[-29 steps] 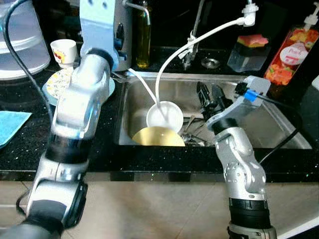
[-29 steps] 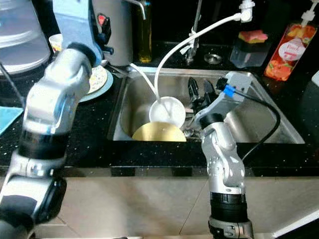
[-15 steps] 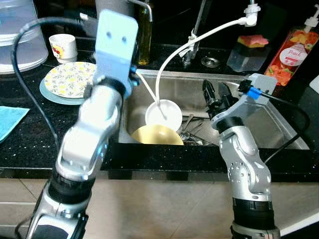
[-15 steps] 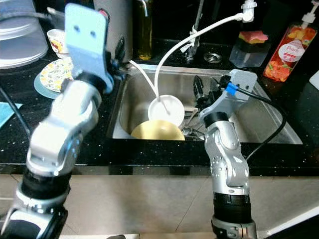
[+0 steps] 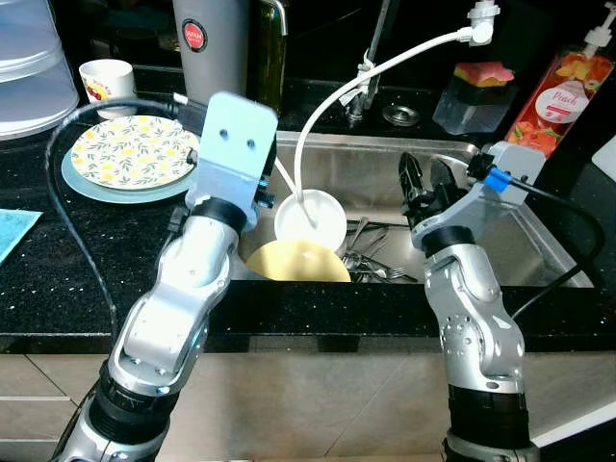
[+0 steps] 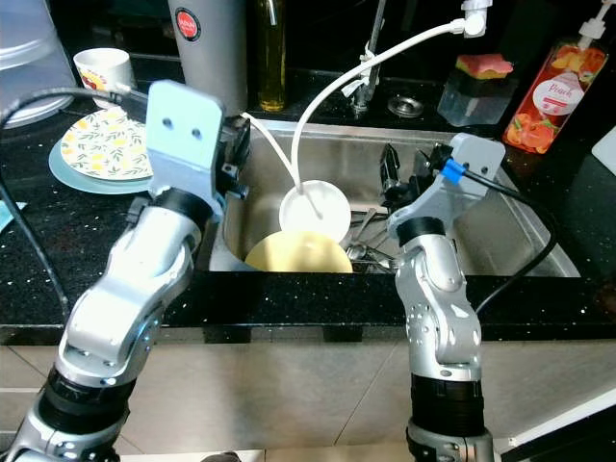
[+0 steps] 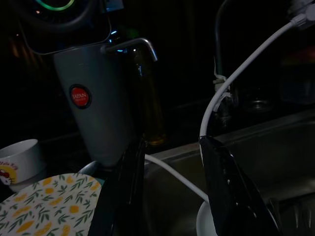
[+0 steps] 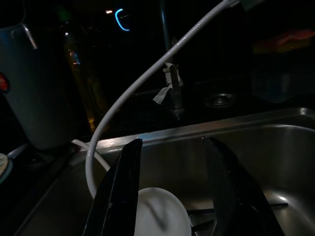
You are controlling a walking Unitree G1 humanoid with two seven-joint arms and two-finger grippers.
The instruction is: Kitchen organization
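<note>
Down in the sink [image 5: 520, 252]: white bowl [image 5: 310, 218], yellow plate [image 5: 295, 262] and cutlery [image 5: 371, 265] not yet removed. Floral plate [image 5: 130, 152] sits on counter. Left gripper [image 7: 172, 196] and right gripper [image 8: 170, 191] both spread wide, empty, above basin.

A round white bowl [image 5: 310, 218] sits in the stainless steel sink [image 5: 539, 252], tilted, with two white hoses dipping into it. Touching its near edge lies a round pale yellow plate [image 5: 294, 263], partly hidden by the sink's front wall. Beside them rests a heap of metal cutlery [image 5: 371, 266]. A flower-patterned plate [image 5: 132, 152] lies flat on a teal plate on the black counter.
</note>
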